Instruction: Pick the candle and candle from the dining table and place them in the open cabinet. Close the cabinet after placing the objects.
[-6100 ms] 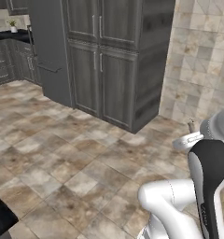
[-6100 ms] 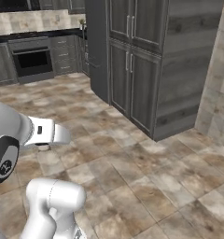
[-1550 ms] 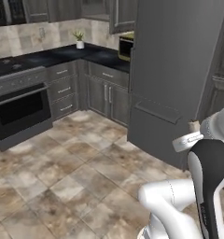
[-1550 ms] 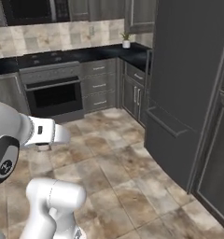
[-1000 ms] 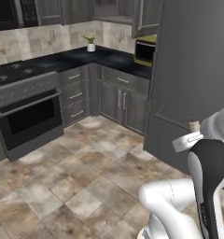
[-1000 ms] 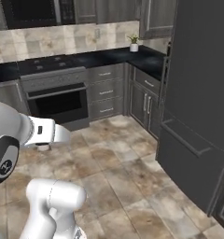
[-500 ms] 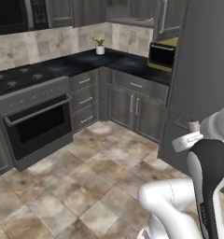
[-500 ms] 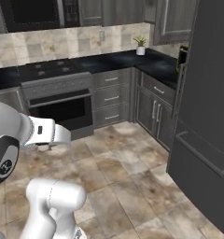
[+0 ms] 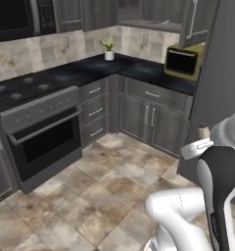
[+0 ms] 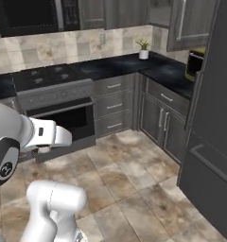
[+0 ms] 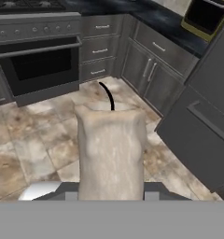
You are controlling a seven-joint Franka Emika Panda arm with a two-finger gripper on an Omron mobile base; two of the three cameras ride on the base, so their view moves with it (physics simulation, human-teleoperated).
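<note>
The candle [image 11: 111,151] sits upright, wick up, clamped in the closed pincer [image 11: 111,193], carried high for transport. The cabinet [image 9: 161,12] above the yellow microwave [image 9: 183,61] stands open (presumably the drop-off).

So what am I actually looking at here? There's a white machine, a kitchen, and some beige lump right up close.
It is a computer-rendered kitchen with a white robot arm on a base that can drive. Two pictures come from cameras on that base, behind the arm to its left and right, looking forward over it. The third comes from a camera on the arm's hand, looking along its end effector. The beige lump is a candle with a dark wick, clamped in the shut end effector; from the left camera you see its small top by the arm. Ahead are an oven, a black counter with a small potted plant and a yellow microwave, and an open wall cabinet above.
</note>
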